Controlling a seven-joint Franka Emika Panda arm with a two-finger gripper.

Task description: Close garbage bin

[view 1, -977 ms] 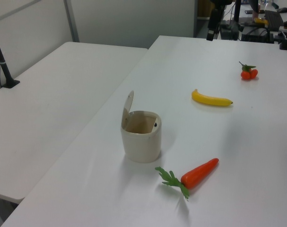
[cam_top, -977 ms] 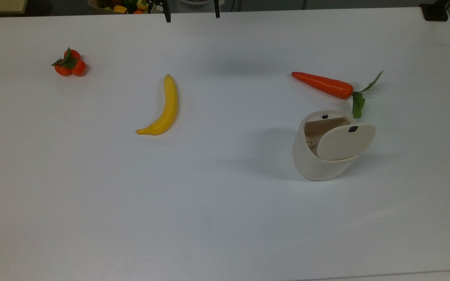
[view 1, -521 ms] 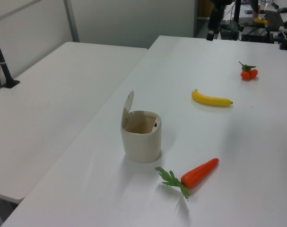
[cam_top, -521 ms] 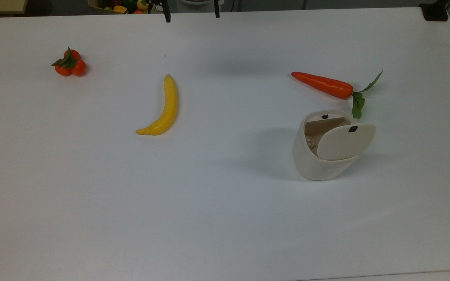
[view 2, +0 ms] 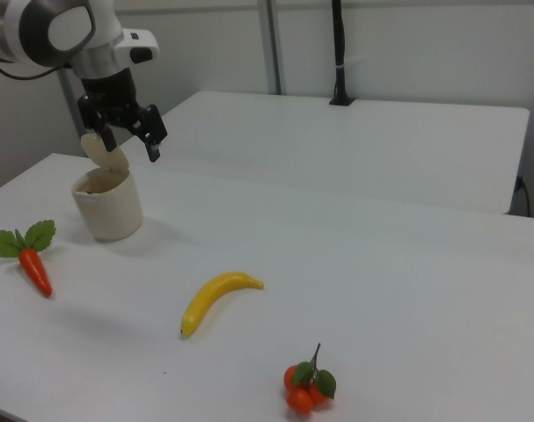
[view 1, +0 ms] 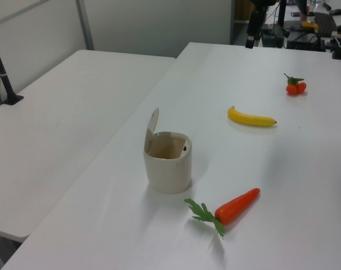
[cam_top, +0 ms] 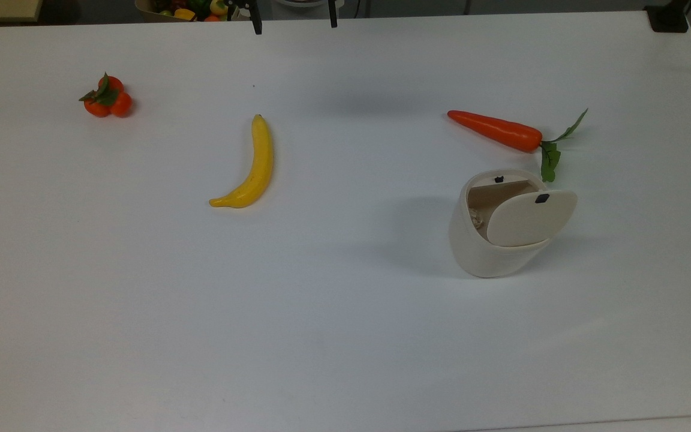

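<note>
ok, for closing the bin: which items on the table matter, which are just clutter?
Matters:
- garbage bin, lid standing open
- gripper, open, up in the air, not touching the bin

Clutter:
- carrot
- banana
- cluster of small oranges

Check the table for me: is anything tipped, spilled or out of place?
Nothing is spilled or tipped. The garbage bin stands upright with its lid still raised. The carrot, banana and small orange fruits lie apart on the table. The gripper hangs open.
</note>
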